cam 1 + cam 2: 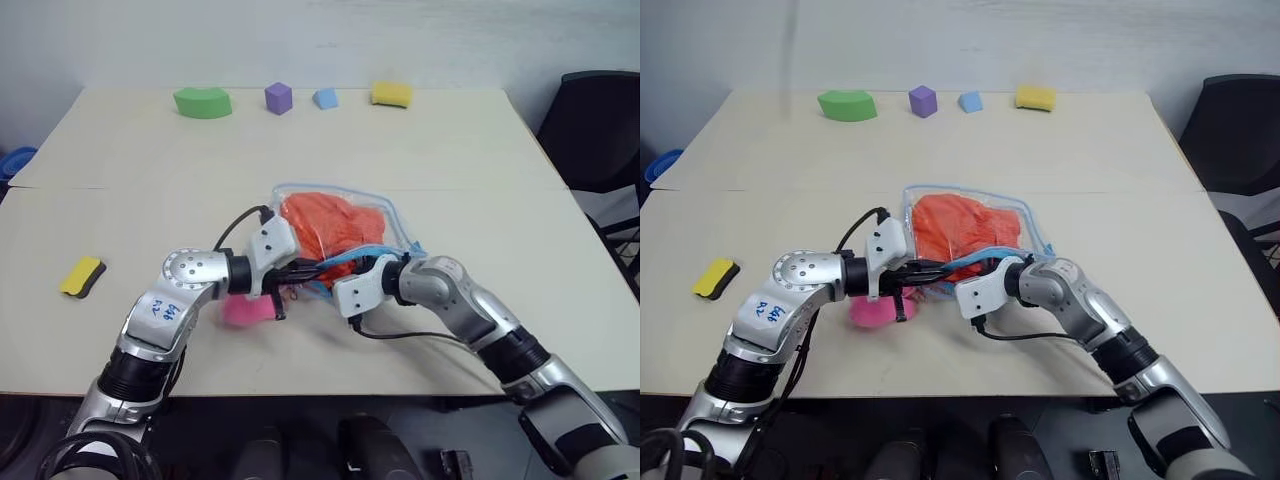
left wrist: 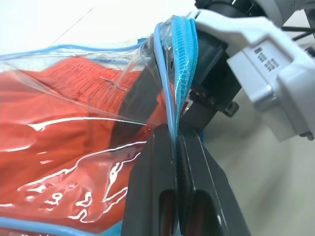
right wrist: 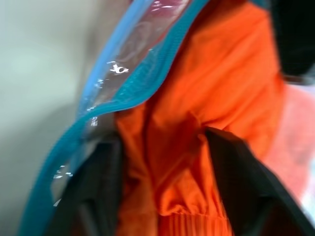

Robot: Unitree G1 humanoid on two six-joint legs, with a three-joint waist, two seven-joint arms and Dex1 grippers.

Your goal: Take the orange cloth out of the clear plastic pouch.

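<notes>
Left gripper [image 2: 174,147]: reaches in level, fingers pinched tight on the pouch's [image 1: 395,215] blue zipper edge.
Right gripper [image 3: 162,162]: angled into the pouch mouth, fingers straddling the cloth [image 3: 216,93]; a grip cannot be told.
Cloth: inside the pouch.
Pouch: on the table [image 1: 420,140].
Head views: pink charm [image 1: 872,311] just beside the pouch.

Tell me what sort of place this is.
Probably a robot test room or lab: a plain beige table against a bare wall, coloured foam blocks lined up at its far edge, and a black office chair beside it.
</notes>
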